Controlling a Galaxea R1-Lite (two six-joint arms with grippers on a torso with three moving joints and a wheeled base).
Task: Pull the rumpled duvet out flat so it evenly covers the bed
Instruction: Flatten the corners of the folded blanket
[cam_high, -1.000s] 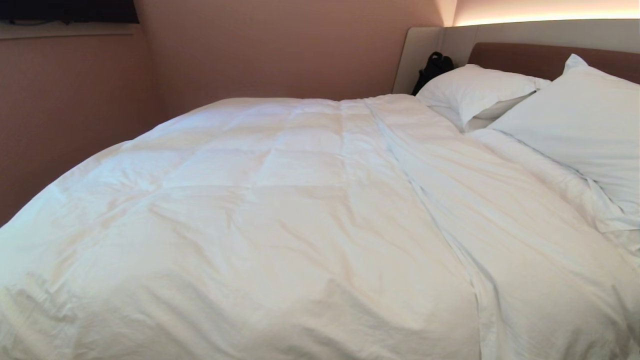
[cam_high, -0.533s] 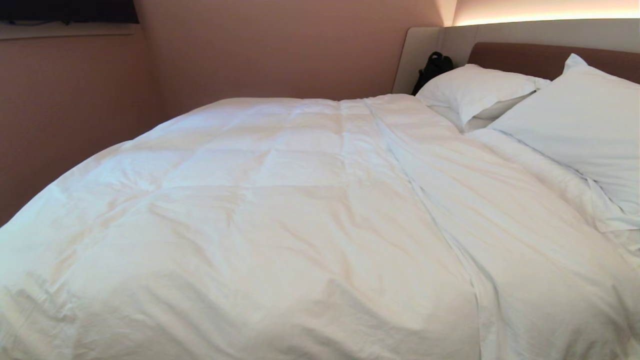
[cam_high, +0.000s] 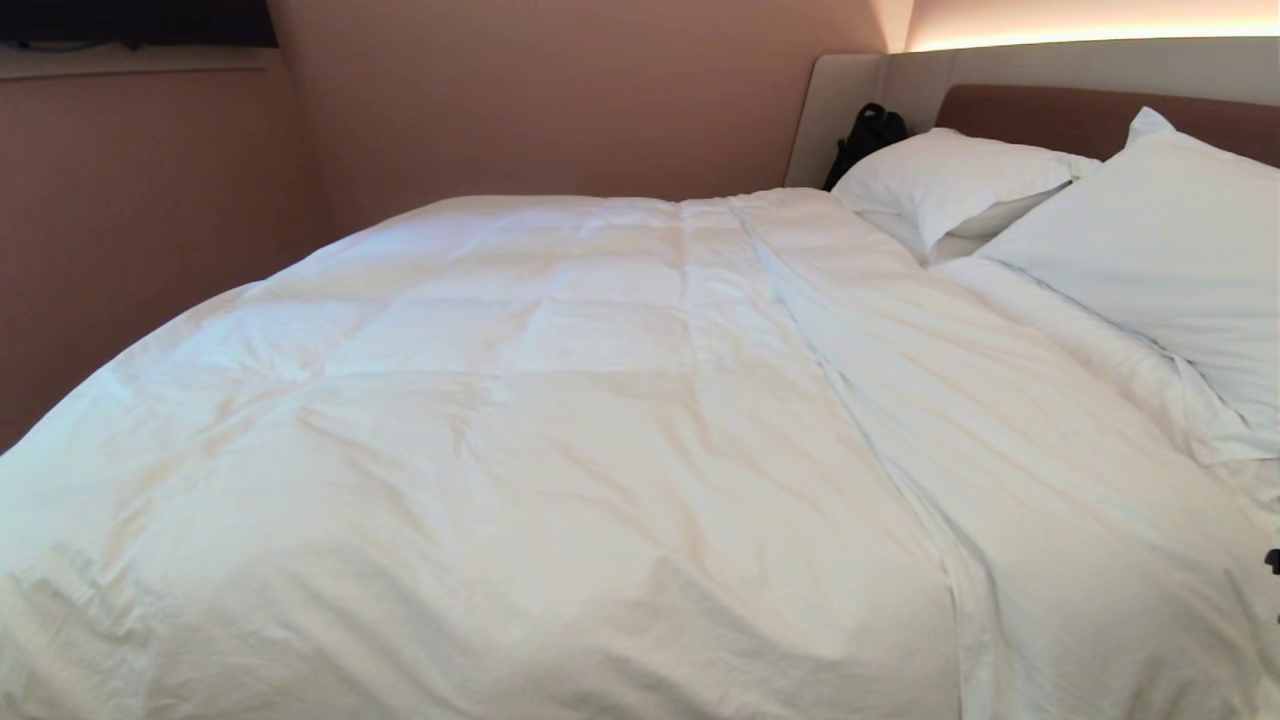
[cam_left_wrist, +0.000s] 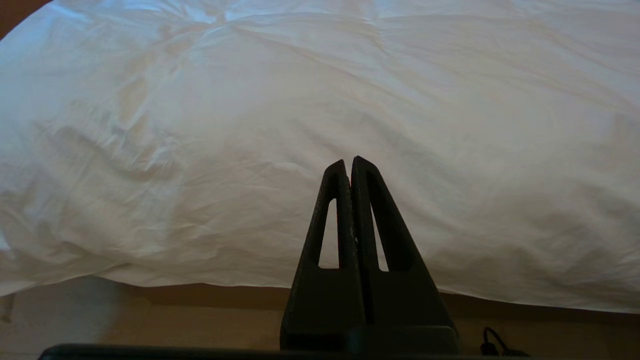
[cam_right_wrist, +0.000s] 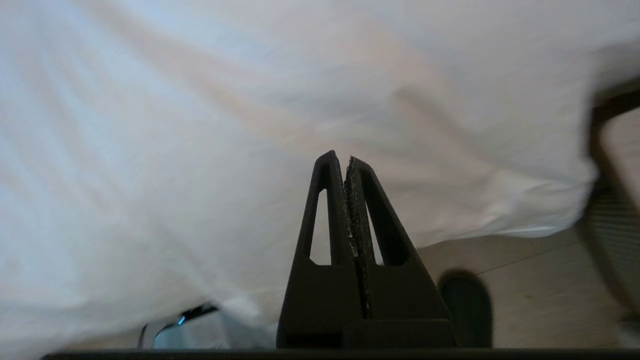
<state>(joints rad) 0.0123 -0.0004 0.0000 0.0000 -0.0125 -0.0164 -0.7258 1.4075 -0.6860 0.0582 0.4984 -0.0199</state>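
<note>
Head view looks down across the bed (cam_high: 1090, 115) toward its headboard. Both wrist views sit low and close, facing the duvet (cam_left_wrist: 320, 100) at its near edge.

Left gripper (cam_left_wrist: 350, 161) in matte black, two tapered triangular fingers with slotted cut-outs, right gripper (cam_right_wrist: 345, 157) likewise black and slotted, pale flecks seen along its inner pads.

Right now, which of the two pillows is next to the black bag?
The farther pillow, the one lying flatter by the corner of the headboard. The black bag sits right behind it. The other pillow is nearer, looks bigger and leans up against the brown headboard.
</note>
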